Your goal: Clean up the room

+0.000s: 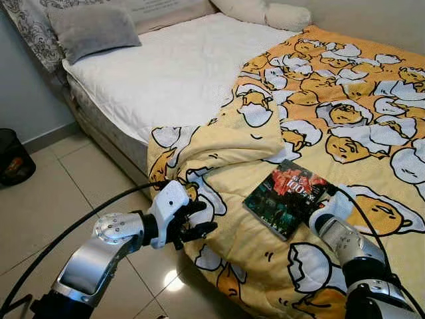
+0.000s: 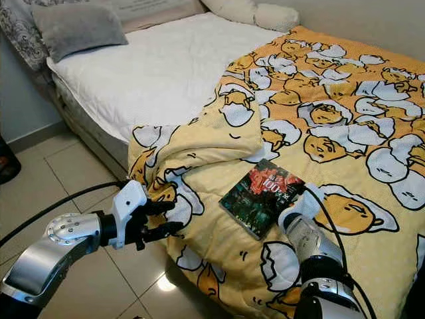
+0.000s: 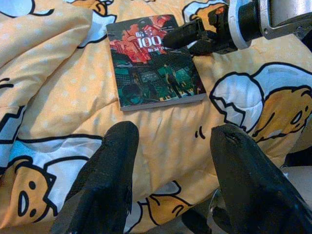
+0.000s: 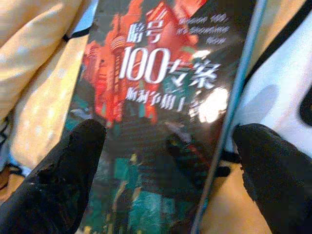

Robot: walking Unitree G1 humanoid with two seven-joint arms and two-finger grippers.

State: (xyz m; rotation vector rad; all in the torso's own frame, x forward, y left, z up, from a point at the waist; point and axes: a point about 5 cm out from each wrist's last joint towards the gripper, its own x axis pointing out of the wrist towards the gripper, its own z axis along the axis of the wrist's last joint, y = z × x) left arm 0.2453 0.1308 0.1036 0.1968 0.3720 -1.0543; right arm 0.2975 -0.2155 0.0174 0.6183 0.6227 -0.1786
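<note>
A book (image 1: 284, 197) with a red and green cover and white "100" lettering lies flat on the yellow cartoon-print duvet (image 1: 345, 113) near the bed's front edge. My right gripper (image 1: 311, 203) is open at the book's right side. In the right wrist view one finger (image 4: 73, 170) rests over the cover (image 4: 161, 97) and the other finger (image 4: 273, 165) sits just past the book's edge. My left gripper (image 1: 199, 224) is open beside the duvet's hanging fold, left of the book, holding nothing. The left wrist view looks past its fingers (image 3: 112, 170) toward the book (image 3: 151, 58).
The bare white mattress (image 1: 179, 66) carries a grey pillow (image 1: 93, 28) and white pillows (image 1: 265, 10) at the head. A black bin (image 1: 12, 158) stands on the tiled floor (image 1: 60, 206) at the left, by the wall. Black cables loop from both arms.
</note>
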